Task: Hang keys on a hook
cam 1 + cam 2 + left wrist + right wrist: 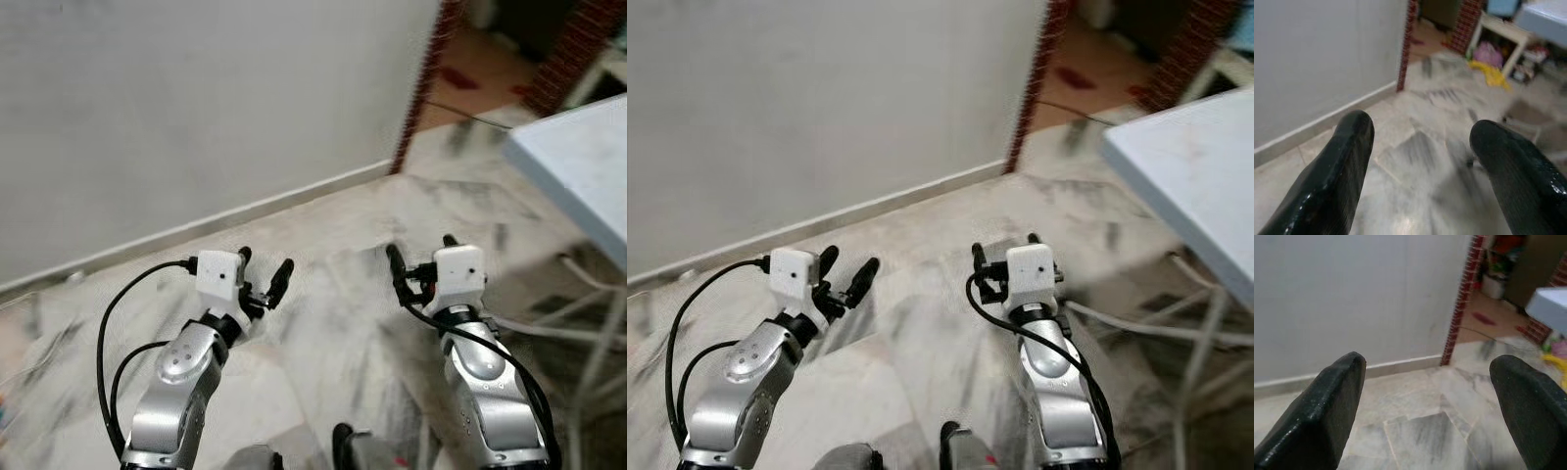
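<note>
Wall (196, 108) is filling the upper left, plain grey, carrying no hook that I can see; marble floor (333, 294) is spreading below; pale table (578, 166) is edging in at right; left gripper (263, 277) and right gripper (421, 264) are hovering over the floor, jaws of both standing wide apart and holding nothing; keys are not locatable here. Judgement: search step; scanning slowly should be cutting blur.

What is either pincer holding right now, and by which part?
Nothing. The left pincer and right pincer are both open, with only marble floor showing between their fingers.
</note>
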Robot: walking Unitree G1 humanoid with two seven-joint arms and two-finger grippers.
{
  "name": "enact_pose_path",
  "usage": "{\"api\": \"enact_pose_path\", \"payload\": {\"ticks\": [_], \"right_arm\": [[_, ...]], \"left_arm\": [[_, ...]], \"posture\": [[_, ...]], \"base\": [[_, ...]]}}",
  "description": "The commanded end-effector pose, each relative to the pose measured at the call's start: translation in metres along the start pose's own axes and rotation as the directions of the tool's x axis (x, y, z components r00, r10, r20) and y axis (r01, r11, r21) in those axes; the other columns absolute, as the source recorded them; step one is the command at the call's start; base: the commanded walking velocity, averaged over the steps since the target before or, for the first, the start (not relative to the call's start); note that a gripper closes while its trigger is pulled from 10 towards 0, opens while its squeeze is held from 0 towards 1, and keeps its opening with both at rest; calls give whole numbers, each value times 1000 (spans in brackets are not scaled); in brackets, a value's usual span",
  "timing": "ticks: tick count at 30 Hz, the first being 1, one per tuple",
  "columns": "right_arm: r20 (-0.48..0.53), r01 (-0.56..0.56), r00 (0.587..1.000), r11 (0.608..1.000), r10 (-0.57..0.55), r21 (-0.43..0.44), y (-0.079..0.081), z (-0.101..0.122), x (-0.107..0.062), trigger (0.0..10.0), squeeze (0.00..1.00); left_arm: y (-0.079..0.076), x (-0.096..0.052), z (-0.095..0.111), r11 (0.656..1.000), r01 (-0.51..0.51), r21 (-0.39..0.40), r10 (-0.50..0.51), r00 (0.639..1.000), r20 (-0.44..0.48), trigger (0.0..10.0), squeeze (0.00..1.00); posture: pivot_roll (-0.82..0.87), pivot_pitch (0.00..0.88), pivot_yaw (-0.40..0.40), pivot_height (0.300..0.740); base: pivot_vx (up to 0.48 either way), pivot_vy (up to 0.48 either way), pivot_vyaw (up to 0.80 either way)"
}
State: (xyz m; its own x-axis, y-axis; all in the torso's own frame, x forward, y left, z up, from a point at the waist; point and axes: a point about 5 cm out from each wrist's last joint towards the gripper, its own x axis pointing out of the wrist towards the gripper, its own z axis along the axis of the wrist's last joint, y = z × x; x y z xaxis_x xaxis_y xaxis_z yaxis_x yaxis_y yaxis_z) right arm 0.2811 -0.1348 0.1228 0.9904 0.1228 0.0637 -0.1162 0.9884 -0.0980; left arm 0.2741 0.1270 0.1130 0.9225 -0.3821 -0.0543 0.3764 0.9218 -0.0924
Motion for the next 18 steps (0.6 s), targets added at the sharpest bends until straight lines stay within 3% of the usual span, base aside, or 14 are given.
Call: {"api": "enact_pose_path", "payload": {"ticks": [1, 18], "right_arm": [[5, 15, 1000, 1000, -15, -4, -2, 2, -2, 10000, 0], [15, 117, 993, 992, -116, -41, -16, 4, -12, 10000, 0]], "left_arm": [[-2, 1, -1, 1000, 15, 2, -15, 1000, -7, 10000, 0], [-11, 6, -1, 995, 103, -5, -103, 994, -22, 10000, 0]], "posture": [[-36, 194, 67, 740], [-68, 201, 90, 740]], "base": [[0, 0, -788], [0, 0, -786]]}}
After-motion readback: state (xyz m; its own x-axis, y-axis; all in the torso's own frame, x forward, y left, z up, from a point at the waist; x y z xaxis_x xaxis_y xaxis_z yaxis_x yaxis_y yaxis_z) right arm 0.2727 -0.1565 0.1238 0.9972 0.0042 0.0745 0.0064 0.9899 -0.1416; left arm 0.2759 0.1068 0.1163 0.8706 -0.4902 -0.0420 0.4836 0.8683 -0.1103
